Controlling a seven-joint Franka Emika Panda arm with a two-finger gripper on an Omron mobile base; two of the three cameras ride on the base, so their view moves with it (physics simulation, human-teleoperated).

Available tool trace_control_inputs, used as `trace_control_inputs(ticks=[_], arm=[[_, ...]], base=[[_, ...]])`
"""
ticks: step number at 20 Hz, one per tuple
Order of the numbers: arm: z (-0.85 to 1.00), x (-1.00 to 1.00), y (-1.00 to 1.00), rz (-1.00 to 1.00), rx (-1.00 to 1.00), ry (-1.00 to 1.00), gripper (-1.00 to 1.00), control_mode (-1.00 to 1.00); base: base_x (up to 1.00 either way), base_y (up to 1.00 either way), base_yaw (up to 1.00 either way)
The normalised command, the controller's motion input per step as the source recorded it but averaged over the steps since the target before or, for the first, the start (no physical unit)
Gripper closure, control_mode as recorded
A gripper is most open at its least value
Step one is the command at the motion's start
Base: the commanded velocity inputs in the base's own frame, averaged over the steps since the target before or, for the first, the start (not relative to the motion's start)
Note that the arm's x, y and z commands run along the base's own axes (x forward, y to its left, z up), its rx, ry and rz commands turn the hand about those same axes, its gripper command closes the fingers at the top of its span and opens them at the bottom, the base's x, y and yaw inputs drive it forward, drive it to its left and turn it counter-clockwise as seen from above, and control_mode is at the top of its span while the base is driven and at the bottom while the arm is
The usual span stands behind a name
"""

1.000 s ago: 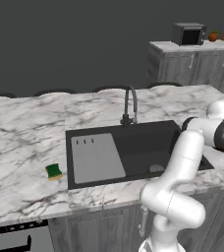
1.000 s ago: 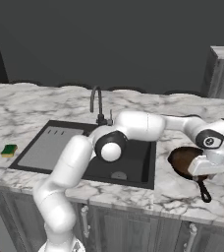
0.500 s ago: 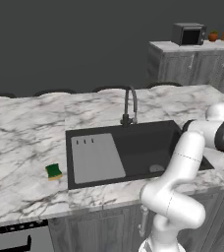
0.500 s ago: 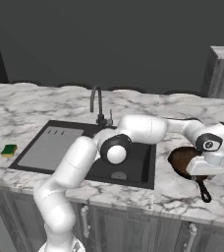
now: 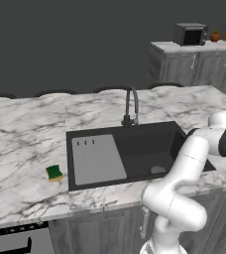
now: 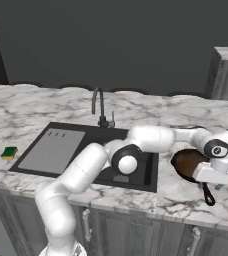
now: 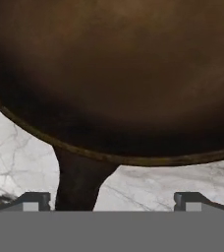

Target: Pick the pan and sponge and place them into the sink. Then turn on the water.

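Observation:
The brown pan (image 6: 187, 162) rests on the marble counter right of the sink (image 6: 61, 150), its dark handle (image 6: 206, 193) pointing to the counter's front edge. My gripper (image 6: 212, 176) hangs low over the handle's root, open. In the hand view the pan (image 7: 114, 74) looms close above; its handle (image 7: 77, 182) runs down between the spread fingertips (image 7: 33, 201), nearer the left one, with marble showing on both sides. The green and yellow sponge (image 5: 54, 172) lies on the counter left of the sink (image 5: 135, 149). No water falls from the faucet (image 5: 131, 105).
The sink's grey ribbed drainboard (image 5: 97, 159) fills its left half, and the deep basin with a drain (image 5: 158, 169) lies right. A far counter holds a microwave (image 5: 190, 34). My arm stretches across the basin's right side.
The hand has sunk a little closer to the pan's handle; the pan, the sponge and the faucet have stayed put.

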Motion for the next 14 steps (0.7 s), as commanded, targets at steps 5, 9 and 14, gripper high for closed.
trace_control_inputs(ticks=[5,9,14], arm=[[-0.28,-0.03,-0.07,-0.07,0.01,0.01,-1.0,-1.0],[-0.39,-0.12,0.0,-0.04,0.0,-0.02,-1.0,-1.0],[-0.41,-0.28,0.01,-0.02,0.0,-0.08,-1.0,-1.0]], base=[[0.0,0.0,0.0],[0.0,0.0,0.0],[0.0,0.0,0.0]])
